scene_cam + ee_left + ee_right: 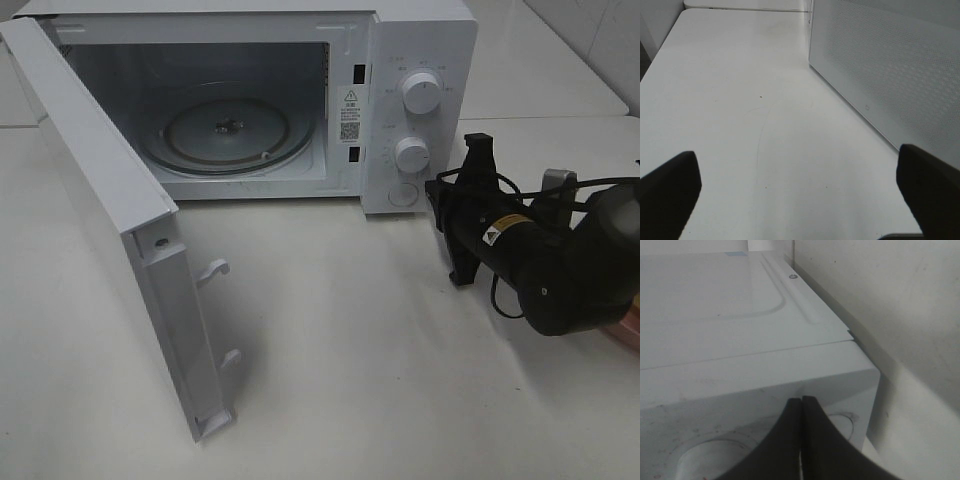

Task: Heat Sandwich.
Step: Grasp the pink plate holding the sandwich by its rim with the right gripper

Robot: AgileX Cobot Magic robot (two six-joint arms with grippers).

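The sandwich is out of view in all three views. The white microwave [400,40] stands at the back with its door [100,200] swung wide open to the left. Its glass turntable [228,135] is bare. My right gripper [455,205] hovers just right of the control panel, beside the lower knob [412,155]. In the right wrist view the right gripper [801,440] has its black fingers [820,445] pressed together on nothing, facing the microwave's bottom right corner. My left gripper [800,200] is wide open over bare table, with nothing between its fingers [667,195].
A sliver of something pink [630,328] shows at the right edge behind the right arm [560,265]. The upper knob [421,92] sits above the lower one. A dotted white microwave panel [890,65] stands close beside the left gripper. Door latch hooks [215,270] stick out toward the table's middle.
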